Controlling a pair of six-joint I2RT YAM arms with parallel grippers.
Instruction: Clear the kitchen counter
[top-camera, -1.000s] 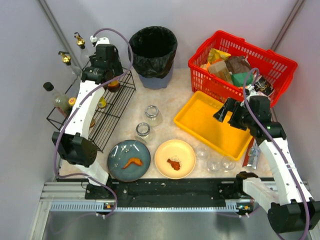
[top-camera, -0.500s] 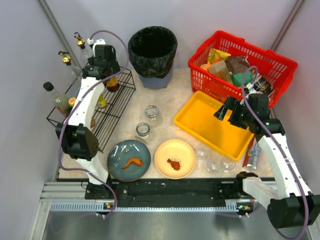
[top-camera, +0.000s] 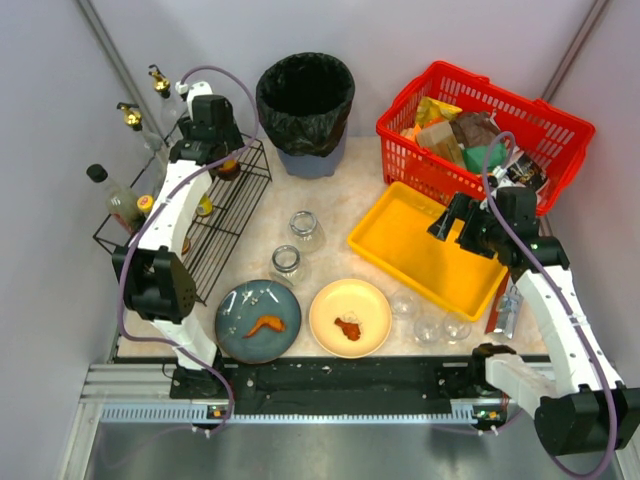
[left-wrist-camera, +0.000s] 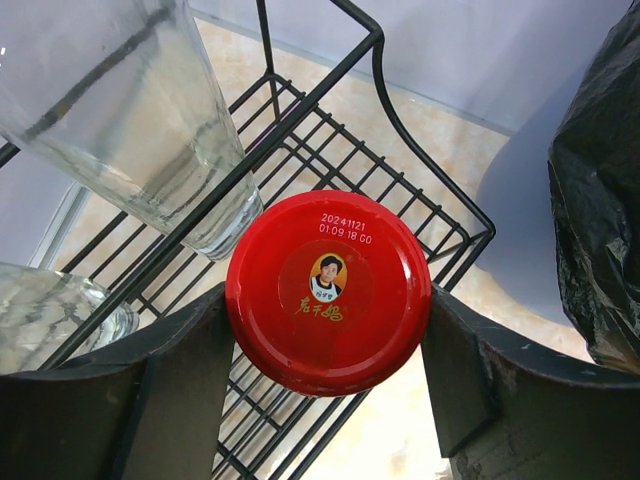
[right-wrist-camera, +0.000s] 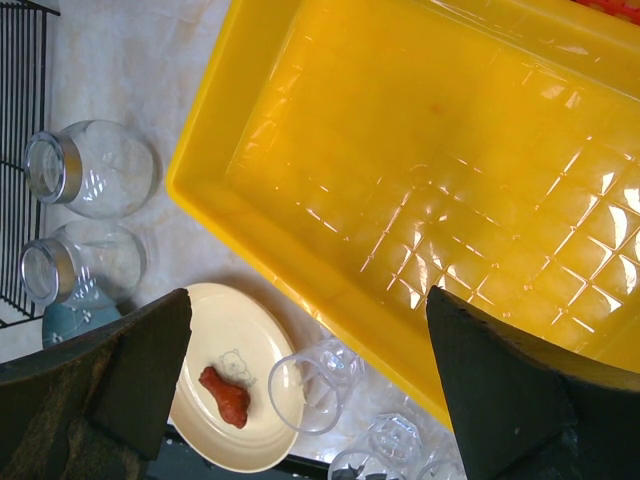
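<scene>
Kitchen counter (top-camera: 330, 195): beige-pink marbled surface, spanning the whole work area between the arm bases and the far wall.

On it: wire rack (top-camera: 238, 215) at left, black-lined bin (top-camera: 305, 100) at the far middle, red basket (top-camera: 560, 125) at far right, yellow tray (top-camera: 400, 225) just in front of the basket. Near edge: blue plate (top-camera: 240, 300) and cream plate (top-camera: 372, 300), each with a scrap of food. Two glass jars (top-camera: 306, 228) lie between the rack and the tray. Clear cups (top-camera: 430, 325) sit by the tray's near corner.

Left arm (top-camera: 175, 200): elbow low near the rack's near end, forearm stretched along the rack to its far corner, wrist angled forward. Left fingers (left-wrist-camera: 180, 385) are around a red-lidded jar (left-wrist-camera: 328, 290), one finger against each side of the lid. Rack wires show beneath the jar; whether it rests on them, cannot tell.

Right arm (top-camera: 560, 300): rises from its base, wrist bent left over the tray's right end. Right fingers (right-wrist-camera: 110, 370) are spread wide, nothing between them, hovering above the tray.
</scene>
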